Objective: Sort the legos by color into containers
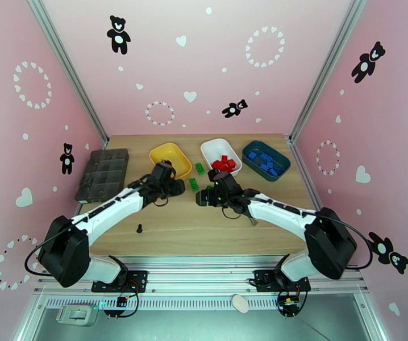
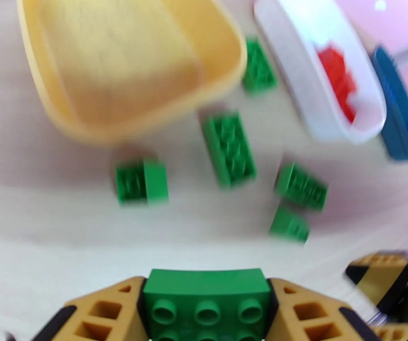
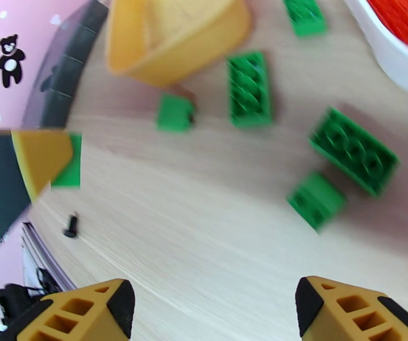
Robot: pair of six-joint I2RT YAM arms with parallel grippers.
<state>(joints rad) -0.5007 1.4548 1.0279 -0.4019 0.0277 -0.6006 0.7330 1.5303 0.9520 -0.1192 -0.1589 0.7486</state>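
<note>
A: Biggest first: wooden table, with the yellow tub as the anchor. Empty?

B: Looks empty. Right of the yellow tub, the white tub, full of red bricks. Further right of the yellow tub, the blue tub, holding blue bricks. Left of the yellow tub, a dark organizer tray, no part of the job.

A: So yellow probably reserved for green. And the arms?

B: Left gripper, just in front of the yellow tub, clamped on a green brick. Pinched from both sides, studs toward the camera, likely for lifting over the rim and dropping in.

A: Right gripper?

B: Spread wide, nothing between the fingers. Hangs over bare wood, in front and to the right of the yellow tub, probably to keep clear of the other arm.

A: Leftovers?

B: Five loose green bricks flat on the wood, near the yellow tub's front and right side. Well in front of the yellow tub, one small dark screw; best ignored.
</note>
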